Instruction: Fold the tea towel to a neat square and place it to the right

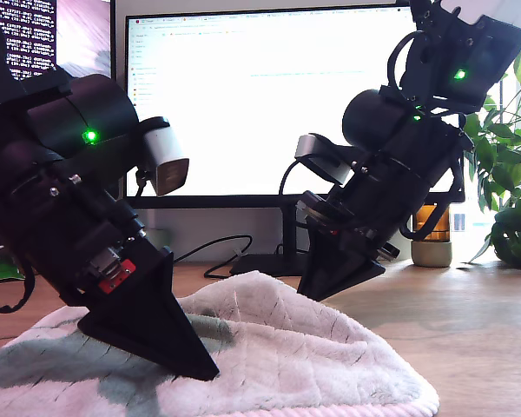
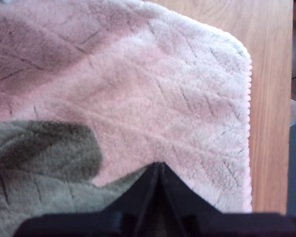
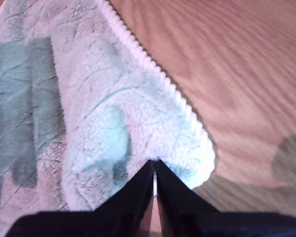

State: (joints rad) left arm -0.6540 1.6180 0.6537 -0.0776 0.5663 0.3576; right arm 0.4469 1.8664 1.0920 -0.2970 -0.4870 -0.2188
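The tea towel (image 1: 269, 356) lies rumpled on the counter (image 1: 478, 321) before the monitor (image 1: 269, 95). My first gripper (image 2: 158, 165) presses its middle, jaws narrow; my second gripper (image 3: 154, 162) looks pinched on a corner. A thin pinch could slip, spoiling the fold. One towel, two grippers.

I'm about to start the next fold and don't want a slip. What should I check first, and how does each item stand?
1. My first claw closed at the tea towel: ok. Cloth actually pinched: cannot tell.
2. My second claw closed at the towel's ribbed corner: ok. Grip on the cloth: cannot tell.
3. Towel folded into a neat square: not ok, it lies rumpled.
4. Bare table beside the towel for placing: ok.
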